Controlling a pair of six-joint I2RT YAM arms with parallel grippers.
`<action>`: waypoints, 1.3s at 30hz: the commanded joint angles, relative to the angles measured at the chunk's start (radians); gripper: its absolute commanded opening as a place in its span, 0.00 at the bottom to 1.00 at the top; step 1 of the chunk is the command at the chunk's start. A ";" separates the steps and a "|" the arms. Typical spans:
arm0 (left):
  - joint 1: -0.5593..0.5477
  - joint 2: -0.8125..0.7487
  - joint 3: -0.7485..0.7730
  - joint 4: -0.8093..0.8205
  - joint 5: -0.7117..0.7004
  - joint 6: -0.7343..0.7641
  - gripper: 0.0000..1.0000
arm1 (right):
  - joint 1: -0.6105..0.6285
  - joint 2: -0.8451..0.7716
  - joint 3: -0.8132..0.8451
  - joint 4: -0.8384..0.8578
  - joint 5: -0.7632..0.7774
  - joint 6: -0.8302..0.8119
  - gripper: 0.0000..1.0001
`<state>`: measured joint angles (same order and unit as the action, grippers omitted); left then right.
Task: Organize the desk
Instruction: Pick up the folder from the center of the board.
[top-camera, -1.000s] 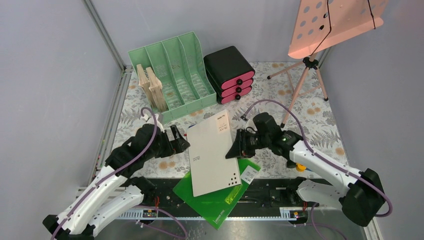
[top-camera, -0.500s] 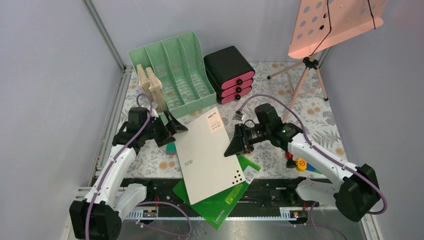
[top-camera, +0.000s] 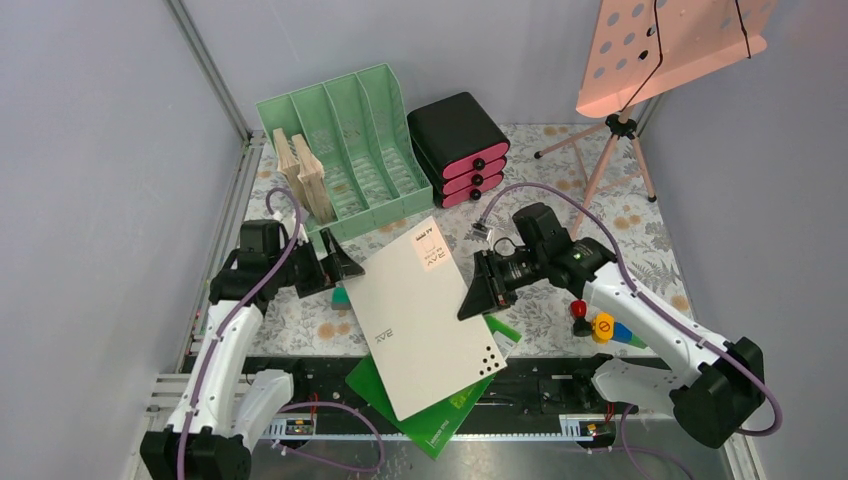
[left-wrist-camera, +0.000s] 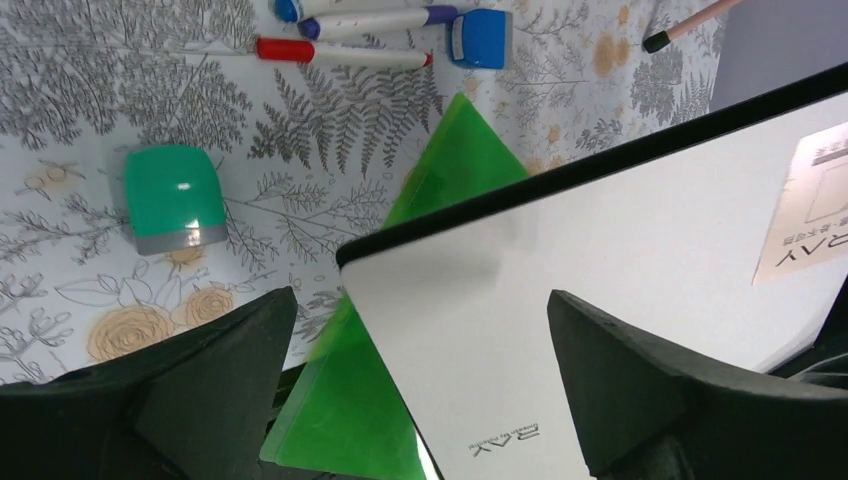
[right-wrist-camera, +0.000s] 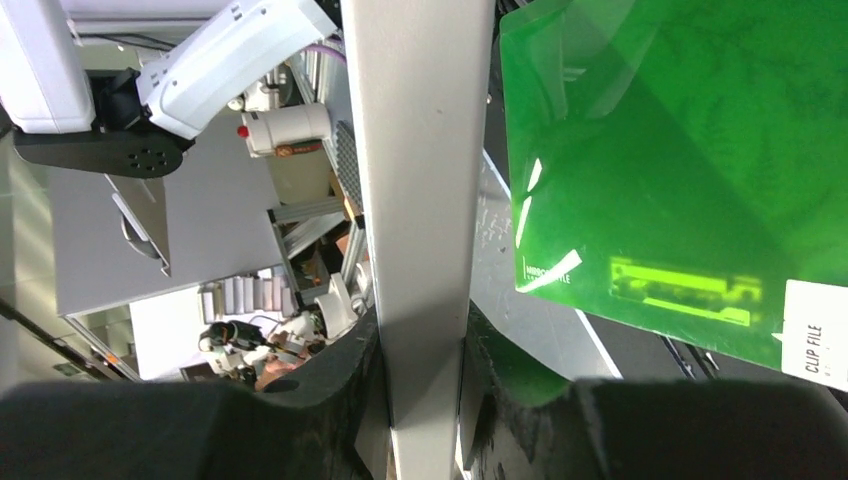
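A flat white box (top-camera: 425, 315) hangs tilted over the fern-printed desk (top-camera: 640, 250), with my right gripper (top-camera: 482, 290) shut on its right edge. In the right wrist view both fingers press the box's thin edge (right-wrist-camera: 415, 150) at my right gripper (right-wrist-camera: 420, 345). Below it a green clip file (top-camera: 440, 405) lies half over the black rail. My left gripper (top-camera: 335, 268) stands open just left of the box, apart from it. In the left wrist view the box (left-wrist-camera: 620, 260) and the green file (left-wrist-camera: 450, 170) lie ahead of my left gripper (left-wrist-camera: 420, 305), which holds nothing.
A mint file rack (top-camera: 345, 150) with wooden pieces (top-camera: 305, 175) and a black drawer box (top-camera: 460, 150) stand at the back. A pink stand on a tripod (top-camera: 610, 150) is at back right. A teal stamp (left-wrist-camera: 172, 198), markers (left-wrist-camera: 340, 52) and small coloured items (top-camera: 598, 325) lie on the cloth.
My left arm has shifted only a little, still just off the box's left edge, its jaws staying open. The right gripper has swung the white box round, its near corner further over the rail.
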<state>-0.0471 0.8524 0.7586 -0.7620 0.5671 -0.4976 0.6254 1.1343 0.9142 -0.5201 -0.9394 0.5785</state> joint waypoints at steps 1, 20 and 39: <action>0.006 -0.038 0.068 -0.055 0.000 0.128 0.99 | -0.003 -0.038 0.068 -0.155 -0.064 -0.146 0.00; 0.004 -0.025 -0.094 0.150 0.569 0.084 0.98 | -0.002 -0.115 0.010 -0.133 -0.200 -0.106 0.00; 0.004 -0.134 -0.140 0.151 0.674 0.052 0.59 | -0.025 -0.076 0.060 -0.304 0.152 -0.179 0.00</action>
<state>-0.0444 0.7441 0.6144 -0.6411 1.1667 -0.4335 0.6250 1.0294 0.9173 -0.7319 -0.9176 0.4320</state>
